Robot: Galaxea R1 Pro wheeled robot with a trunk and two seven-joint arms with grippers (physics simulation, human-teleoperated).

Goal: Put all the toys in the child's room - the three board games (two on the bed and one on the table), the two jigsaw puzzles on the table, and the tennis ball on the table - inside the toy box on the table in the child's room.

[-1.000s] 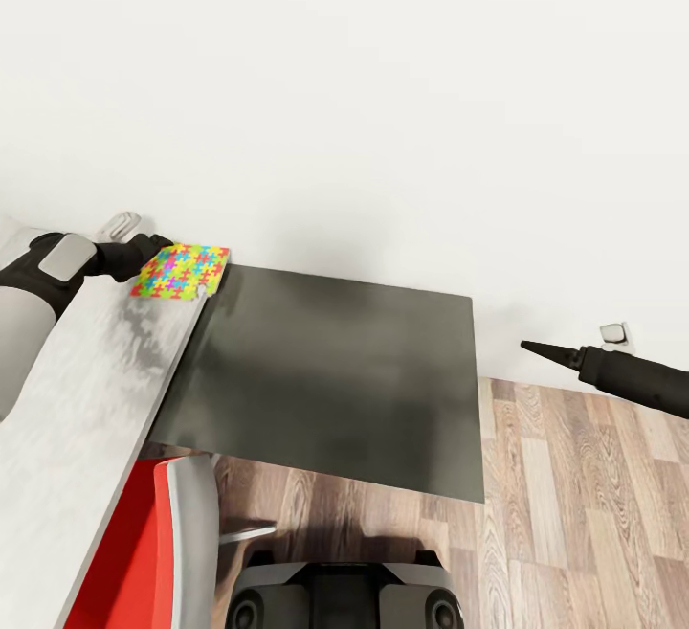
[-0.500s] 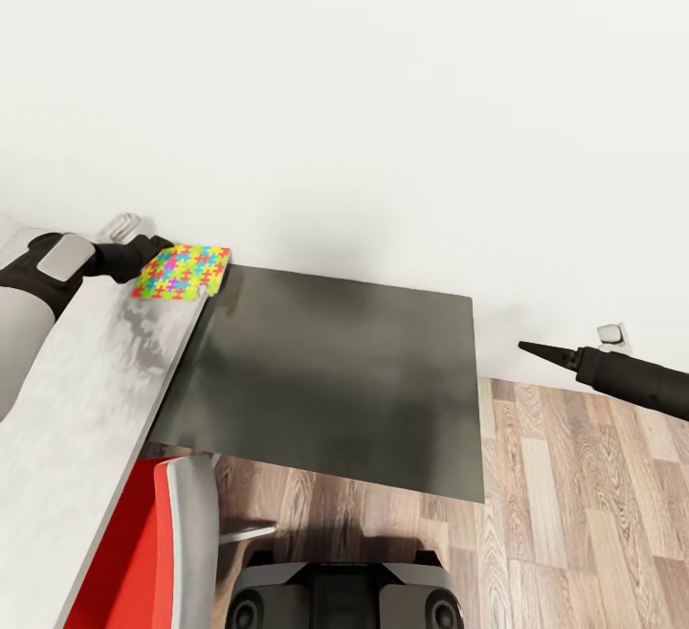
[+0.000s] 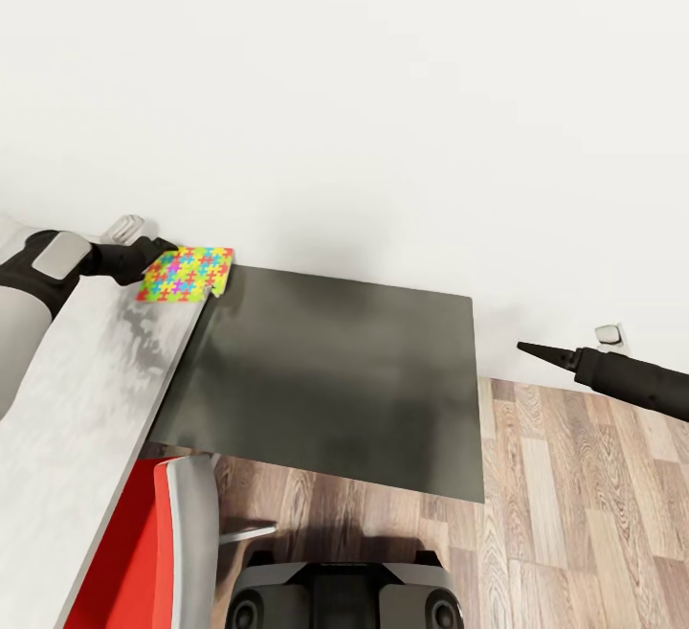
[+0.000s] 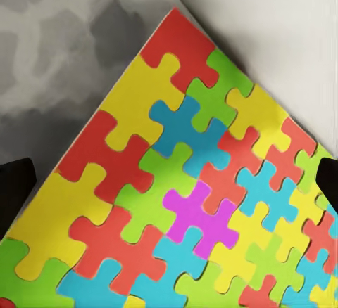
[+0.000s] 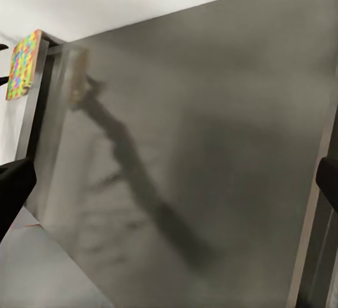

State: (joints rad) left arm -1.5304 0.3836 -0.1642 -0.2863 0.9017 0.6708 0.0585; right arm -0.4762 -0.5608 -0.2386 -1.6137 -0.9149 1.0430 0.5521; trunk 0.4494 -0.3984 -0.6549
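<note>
One jigsaw puzzle (image 3: pixel 187 273), a thin board of bright interlocking pieces, lies at the far end of the pale grey table (image 3: pixel 86 399), with one corner past the table's edge. My left gripper (image 3: pixel 161 252) is at its left side, by the far left corner, open. In the left wrist view the puzzle (image 4: pixel 183 181) spans the gap between the two dark fingertips (image 4: pixel 14 188). My right gripper (image 3: pixel 524 348) hangs open and holds nothing, over the wood floor to the right. The right wrist view catches the puzzle (image 5: pixel 23 65) from afar. The toy box, board games, tennis ball and bed are out of view.
A lower dark grey cabinet (image 3: pixel 335 370) adjoins the table's end against the white wall; it also spreads across the right wrist view (image 5: pixel 211 146). A red chair (image 3: pixel 144 552) stands beside the table near my base (image 3: pixel 344 595). Wood-plank floor (image 3: pixel 584 514) lies open at the right.
The puzzle has turned a little and slid slightly toward the table's end under my left gripper. The right arm has barely moved.
</note>
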